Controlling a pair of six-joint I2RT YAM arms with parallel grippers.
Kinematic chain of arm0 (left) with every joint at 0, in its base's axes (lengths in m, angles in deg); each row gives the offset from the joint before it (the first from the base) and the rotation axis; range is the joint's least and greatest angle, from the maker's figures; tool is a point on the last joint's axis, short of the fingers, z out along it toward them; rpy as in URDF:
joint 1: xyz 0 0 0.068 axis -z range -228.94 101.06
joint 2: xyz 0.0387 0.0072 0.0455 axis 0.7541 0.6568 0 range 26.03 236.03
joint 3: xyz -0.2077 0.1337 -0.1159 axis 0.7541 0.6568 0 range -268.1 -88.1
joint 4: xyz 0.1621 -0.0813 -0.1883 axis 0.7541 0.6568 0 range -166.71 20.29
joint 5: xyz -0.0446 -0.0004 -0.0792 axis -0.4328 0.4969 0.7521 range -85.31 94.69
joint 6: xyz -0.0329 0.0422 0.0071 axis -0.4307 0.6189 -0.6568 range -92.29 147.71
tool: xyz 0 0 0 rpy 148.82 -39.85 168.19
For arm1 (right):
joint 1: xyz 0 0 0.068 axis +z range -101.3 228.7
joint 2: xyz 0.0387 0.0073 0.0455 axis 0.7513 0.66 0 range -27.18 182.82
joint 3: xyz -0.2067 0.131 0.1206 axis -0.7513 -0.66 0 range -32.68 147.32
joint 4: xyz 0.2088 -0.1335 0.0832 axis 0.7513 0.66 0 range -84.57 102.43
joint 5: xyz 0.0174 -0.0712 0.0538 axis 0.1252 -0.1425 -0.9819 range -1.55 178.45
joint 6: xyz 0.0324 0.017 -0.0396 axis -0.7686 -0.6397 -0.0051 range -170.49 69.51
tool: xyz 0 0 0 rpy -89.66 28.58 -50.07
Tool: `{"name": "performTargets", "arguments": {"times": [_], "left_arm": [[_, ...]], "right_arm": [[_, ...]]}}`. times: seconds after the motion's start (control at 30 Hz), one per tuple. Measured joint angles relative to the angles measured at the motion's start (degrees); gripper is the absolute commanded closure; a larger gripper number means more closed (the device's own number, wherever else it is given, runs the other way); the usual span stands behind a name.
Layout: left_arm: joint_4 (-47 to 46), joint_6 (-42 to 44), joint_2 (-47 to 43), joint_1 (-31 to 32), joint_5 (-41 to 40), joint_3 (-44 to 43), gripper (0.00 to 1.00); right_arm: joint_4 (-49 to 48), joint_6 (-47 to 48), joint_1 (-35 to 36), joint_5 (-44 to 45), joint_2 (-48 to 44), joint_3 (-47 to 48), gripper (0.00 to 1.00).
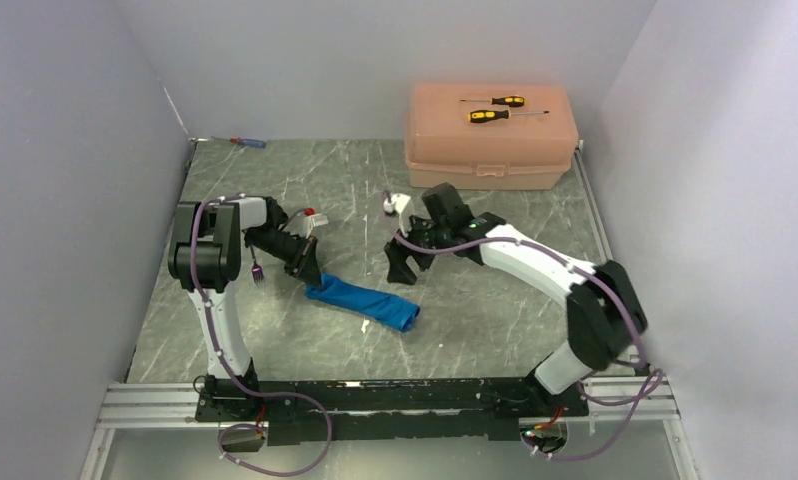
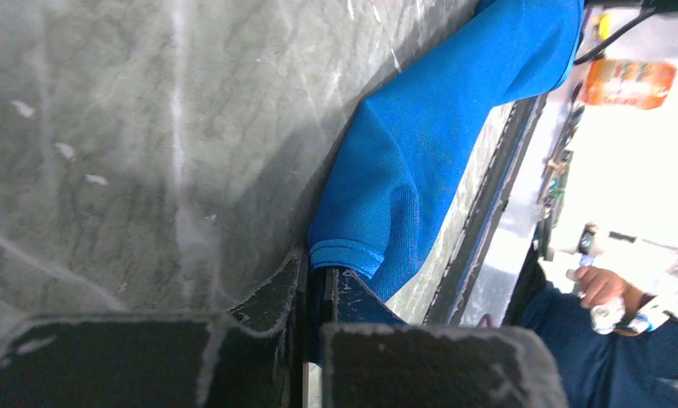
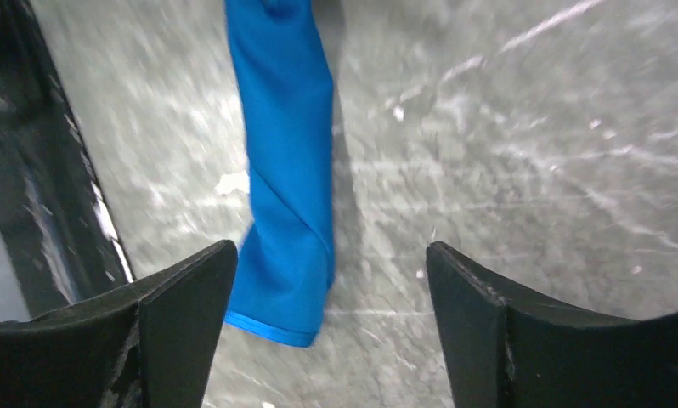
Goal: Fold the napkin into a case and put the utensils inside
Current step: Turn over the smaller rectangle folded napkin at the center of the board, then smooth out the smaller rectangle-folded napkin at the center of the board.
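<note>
Napkin (image 2: 437, 153) hem lies pinched between left fingers (image 2: 268, 299).

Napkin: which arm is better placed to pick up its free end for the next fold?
Right. The left gripper is shut on one end of the napkin, so it is busy. The right gripper is open and empty, and its wrist view shows the free end between its fingers.
</note>
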Motion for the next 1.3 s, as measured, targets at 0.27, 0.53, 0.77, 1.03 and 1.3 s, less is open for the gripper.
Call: {"name": "performTargets", "arguments": {"times": [0.27, 0.53, 0.77, 1.03, 1.3], "left_arm": [[-1.3, -4.0, 1.2, -2.2, 1.5, 0.0, 0.97], [-2.4, -4.9, 0.9, -2.2, 1.8, 0.9, 0.97], [-3.9, -4.9, -0.5, -2.2, 1.6, 2.3, 0.97], [-3.9, -4.6, -1.6, -2.5, -0.2, 2.4, 0.60], [1.1, -2.3, -7.1, -5.4, -3.5, -1.5, 0.05]], "right_arm": [[-13.4, -9.5, 1.4, -5.7, -3.7, -1.3, 1.00], [-34.7, -26.0, 6.3, -15.2, 10.1, -4.2, 1.00], [-47.1, -37.3, 6.4, -19.1, 24.2, -3.3, 1.00], [-47.3, -38.9, 6.9, -18.6, 28.5, -1.9, 1.00], [-46.9, -38.0, 7.1, -17.9, 29.4, -1.4, 1.00]]}}
